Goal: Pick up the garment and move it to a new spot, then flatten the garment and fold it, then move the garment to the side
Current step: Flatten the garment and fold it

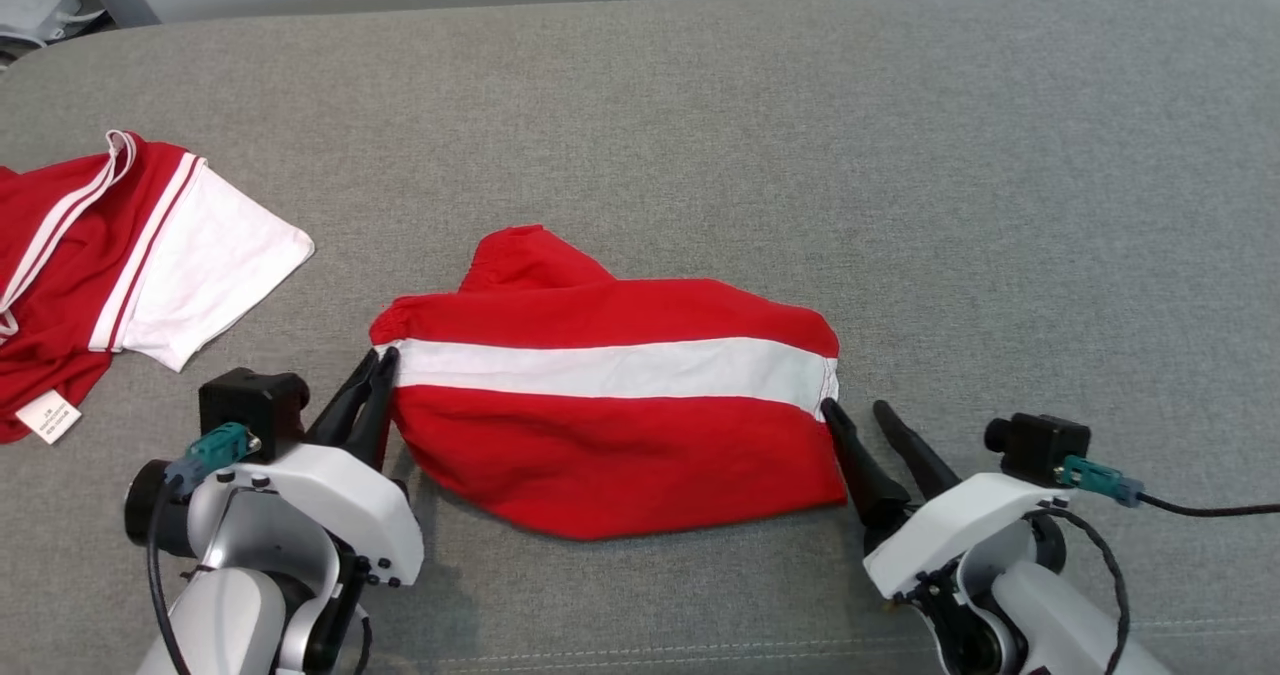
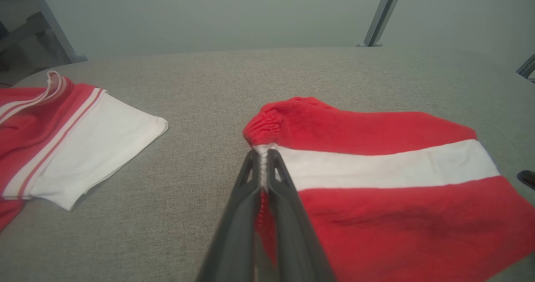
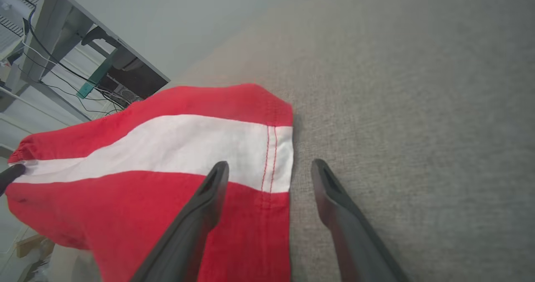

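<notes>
The garment (image 1: pixel 610 395) is a red pair of shorts with a white band, lying folded in the middle of the grey surface. My left gripper (image 1: pixel 385 360) is shut on the garment's left edge, at the gathered waistband (image 2: pixel 263 127) where the white band begins. In the left wrist view the fingers (image 2: pixel 250 177) pinch that white edge. My right gripper (image 1: pixel 858 410) stands open at the garment's right hem (image 3: pixel 276 156). One fingertip lies over the cloth (image 3: pixel 219 171), the other over bare grey surface (image 3: pixel 319 169).
A second red and white garment (image 1: pixel 120 255) with a label lies at the far left of the grey padded surface (image 1: pixel 900 155). Desk legs and cables (image 3: pixel 83 64) stand beyond the surface's edge in the right wrist view.
</notes>
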